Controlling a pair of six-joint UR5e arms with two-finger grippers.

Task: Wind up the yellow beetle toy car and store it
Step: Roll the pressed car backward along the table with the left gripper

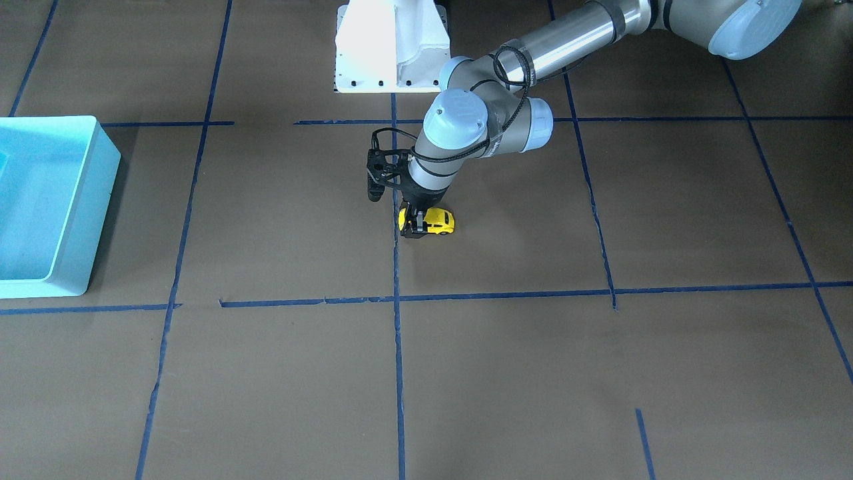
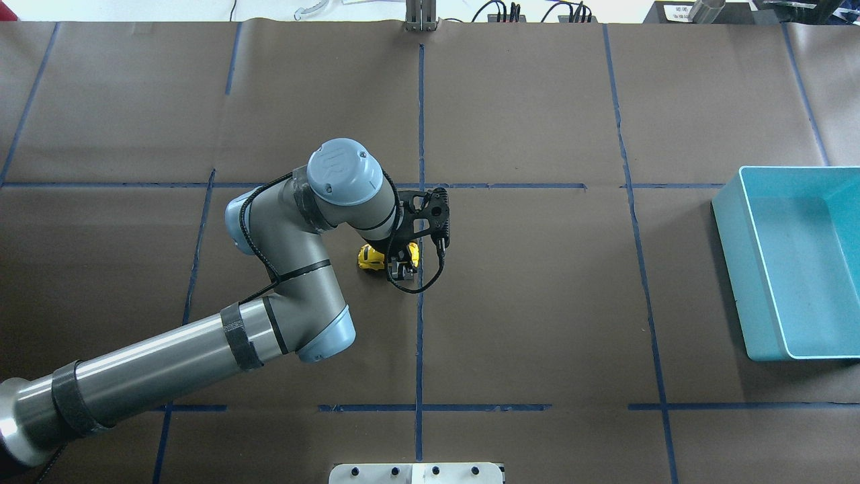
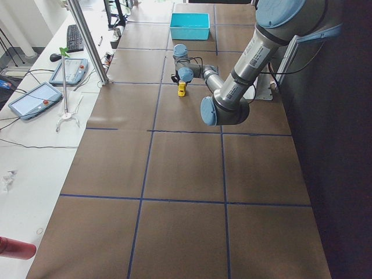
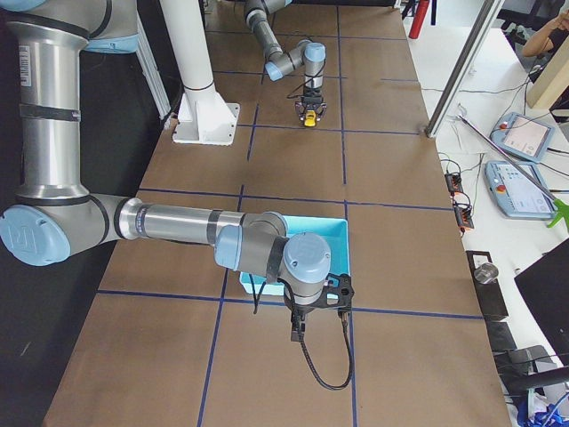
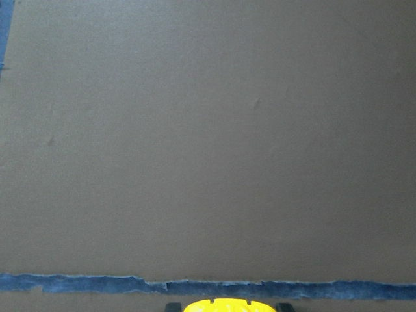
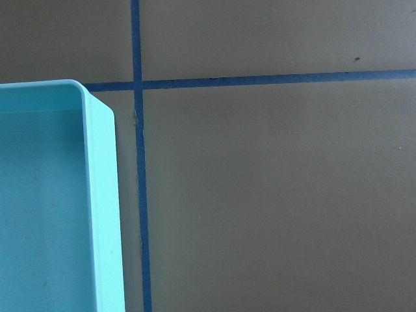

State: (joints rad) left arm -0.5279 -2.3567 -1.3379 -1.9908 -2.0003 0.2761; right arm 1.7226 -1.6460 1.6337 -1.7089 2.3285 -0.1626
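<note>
One yellow car (image 5: pixel 221 305) sliver, left wrist view

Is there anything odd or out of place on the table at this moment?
Nothing stands out. The yellow beetle toy car stands upright on its wheels in the left claw, and the light blue bin sits level.

Table (image 2: pixel 537 302): brown paper cover, blue tape lines (image 2: pixel 420 336) marking a grid of squares. Toy car (image 1: pixel 438 221), yellow, wheels down on the paper near mid-table, one end just beside the centre line. Light blue bin (image 2: pixel 739 269) flat on the paper, well apart toward the robot's right. White base plate (image 1: pixel 393 47) on the robot-side edge.
</note>
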